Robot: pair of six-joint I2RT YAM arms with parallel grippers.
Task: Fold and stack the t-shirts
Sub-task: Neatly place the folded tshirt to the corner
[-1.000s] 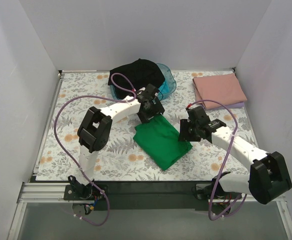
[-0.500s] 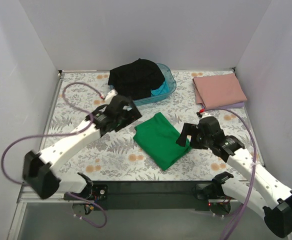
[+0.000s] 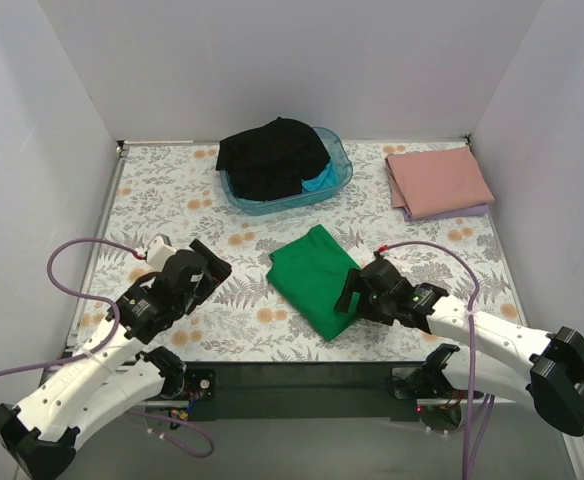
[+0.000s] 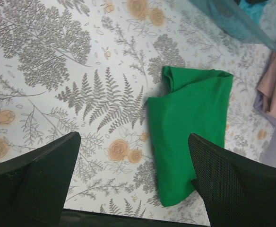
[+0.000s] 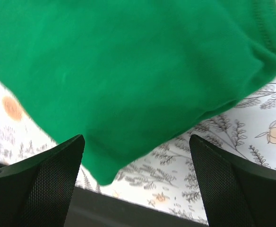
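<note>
Left tool (image 3: 210,268) hangs high and right tool (image 3: 350,293) low, both with jaws spread wide.

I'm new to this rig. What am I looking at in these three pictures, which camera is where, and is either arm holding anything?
These are two white robot arms bolted at the near edge of a table, each ending in a two-finger claw. The wide picture is taken from above and behind them. The other two come from cameras on the wrists, so the dark shapes in their lower corners are the claw's own fingers. On the floral table cover lie a folded green t-shirt in the middle, a folded pink t-shirt at the far right, and a blue tub with a black t-shirt heaped in it. The left claw is open over bare cover. The right claw is open too, low at the green t-shirt's right edge. Neither holds anything.
</note>
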